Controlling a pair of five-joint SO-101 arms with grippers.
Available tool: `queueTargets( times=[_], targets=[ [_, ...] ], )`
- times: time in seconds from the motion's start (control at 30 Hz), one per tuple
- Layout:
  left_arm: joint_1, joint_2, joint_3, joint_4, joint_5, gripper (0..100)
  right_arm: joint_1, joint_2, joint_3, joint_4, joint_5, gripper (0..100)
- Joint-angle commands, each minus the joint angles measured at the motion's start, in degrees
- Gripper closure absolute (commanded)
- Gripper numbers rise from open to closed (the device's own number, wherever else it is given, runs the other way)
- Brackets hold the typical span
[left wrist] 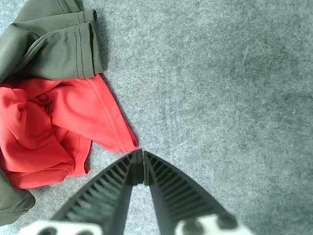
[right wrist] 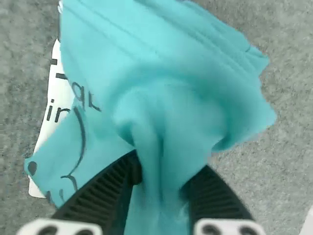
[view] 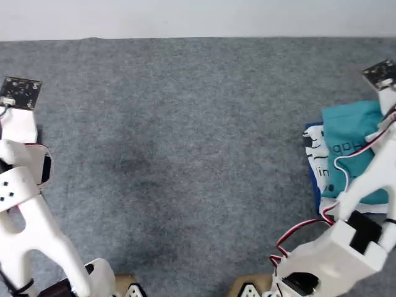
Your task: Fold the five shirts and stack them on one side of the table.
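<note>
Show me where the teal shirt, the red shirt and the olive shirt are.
teal shirt (right wrist: 166, 88): right wrist view, on the bunched fabric in its middle.
red shirt (left wrist: 83, 112): left wrist view, on its flat sleeve.
olive shirt (left wrist: 54, 49): left wrist view, on its hemmed sleeve.

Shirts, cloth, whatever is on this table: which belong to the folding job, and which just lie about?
Job: crumpled teal cloth shirt, pinched in the right hand; white printed shirt under it; rumpled red shirt; olive-green shirt.
Lying about: grey felt table cover.
</note>
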Motion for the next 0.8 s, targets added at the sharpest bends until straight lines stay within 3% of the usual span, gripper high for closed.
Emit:
queueTargets(
  times=[0.0, 0.17, 0.37, 0.53, 0.77],
  targets=[
    [-0.1, -1.8, -0.3, 0.4, -0.6, 99, 0.8, -2.3, -1.8, -0.9, 0.4, 77.7],
    [-0.1, -1.8, -0.2, 0.4, -0.6, 99, 0.6, -4.8, -2.1, 1.9, 0.0, 77.7],
    [-0.1, -1.8, -0.2, 0.4, -0.6, 99, 0.3, -7.9, -1.7, 7.3, -8.4, 78.5],
    [-0.1, -1.8, -0.2, 0.4, -0.6, 99, -1.5, -4.2, 2.9, 11.9, -8.5, 99.0],
    [-0.1, -1.8, -0.2, 0.4, -0.6, 99, -2.5, 5.3, 10.3, 8.2, -14.1, 98.9]
  ],
)
